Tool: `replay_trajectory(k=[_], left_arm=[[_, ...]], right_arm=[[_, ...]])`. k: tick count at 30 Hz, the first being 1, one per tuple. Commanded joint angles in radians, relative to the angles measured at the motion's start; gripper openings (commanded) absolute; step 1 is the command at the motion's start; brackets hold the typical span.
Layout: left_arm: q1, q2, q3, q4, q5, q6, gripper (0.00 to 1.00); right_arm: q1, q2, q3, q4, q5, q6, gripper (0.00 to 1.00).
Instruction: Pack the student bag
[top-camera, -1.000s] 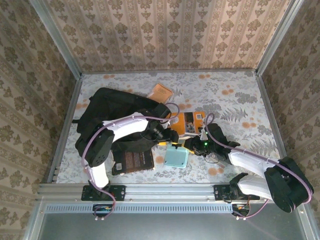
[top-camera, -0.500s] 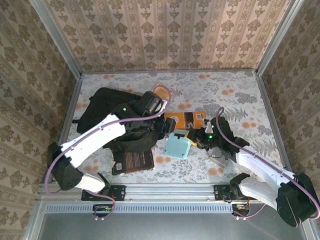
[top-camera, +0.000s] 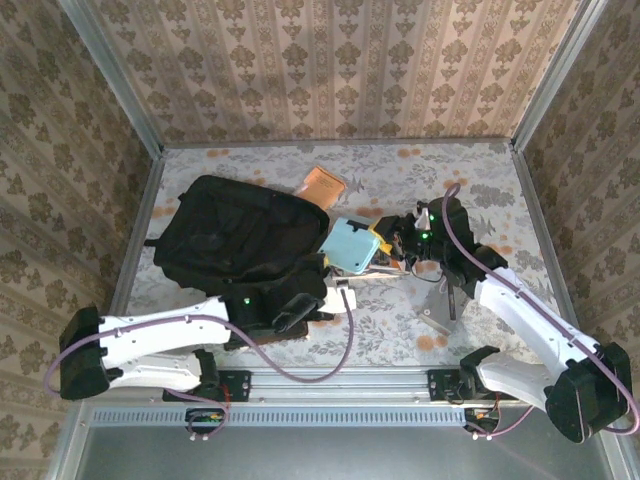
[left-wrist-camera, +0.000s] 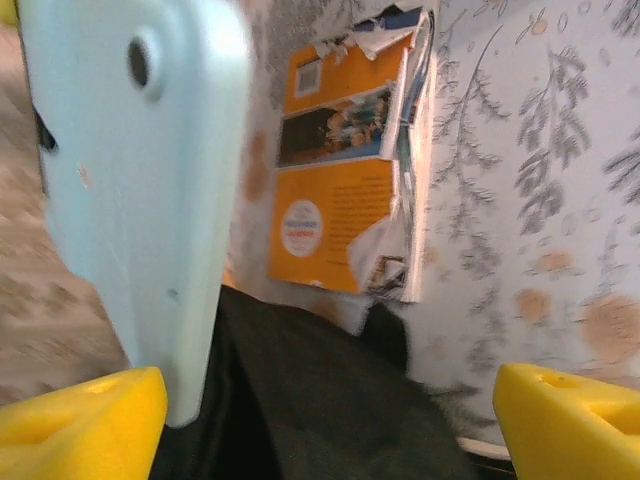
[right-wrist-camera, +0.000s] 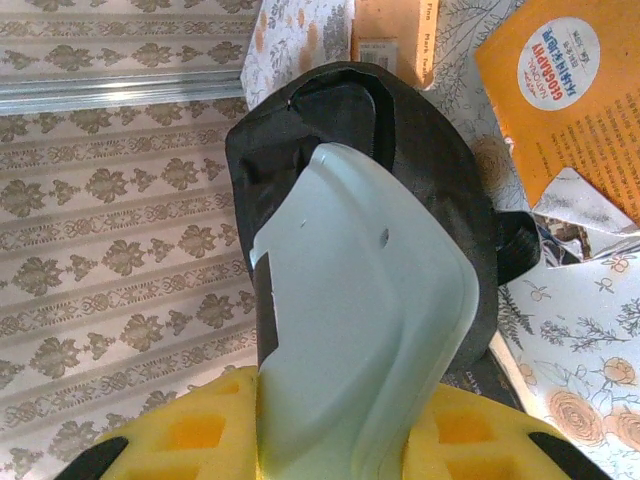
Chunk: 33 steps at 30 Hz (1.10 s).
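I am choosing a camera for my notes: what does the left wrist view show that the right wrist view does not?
Only left wrist: the left end effector, open. Only right wrist: the right end effector gripping the pale blue plastic case, plus patterned wallpaper. Both: that case, the orange softcover book, the black fabric student bag.

Top camera looks down from behind; close wrist cameras share the blue case.
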<state>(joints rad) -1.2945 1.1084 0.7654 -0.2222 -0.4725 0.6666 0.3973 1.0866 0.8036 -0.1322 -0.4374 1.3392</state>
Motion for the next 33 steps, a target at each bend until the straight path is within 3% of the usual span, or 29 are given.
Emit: replay_trajectory(k=[1, 6, 13, 22, 26, 31, 33], left_arm=[[0.006, -0.034, -0.054, 0.292, -0.044, 0.301, 0.86], [0.031, 0.008, -0.082, 0.446, -0.056, 0.406, 0.78], [0.093, 0.066, -0.059, 0.49, 0.011, 0.421, 0.63], [0.124, 0.093, 0.01, 0.409, 0.036, 0.343, 0.13], [0.13, 0.088, 0.029, 0.373, 0.042, 0.293, 0.0], [0.154, 0.067, 0.044, 0.33, 0.065, 0.148, 0.0], [0.175, 0.048, 0.055, 0.309, 0.077, 0.046, 0.0]], right_arm=[[-0.005, 0.013, 0.032, 0.042, -0.03, 0.076, 0.2], [-0.005, 0.016, 0.019, 0.082, -0.044, 0.101, 0.2], [-0.005, 0.015, 0.008, 0.111, -0.052, 0.122, 0.2], [-0.006, 0.019, -0.003, 0.123, -0.046, 0.139, 0.25], [-0.005, 0.028, -0.013, 0.133, -0.043, 0.148, 0.28], [-0.005, 0.037, -0.015, 0.145, -0.045, 0.139, 0.46], [-0.006, 0.029, -0.009, 0.121, -0.034, 0.112, 0.58]])
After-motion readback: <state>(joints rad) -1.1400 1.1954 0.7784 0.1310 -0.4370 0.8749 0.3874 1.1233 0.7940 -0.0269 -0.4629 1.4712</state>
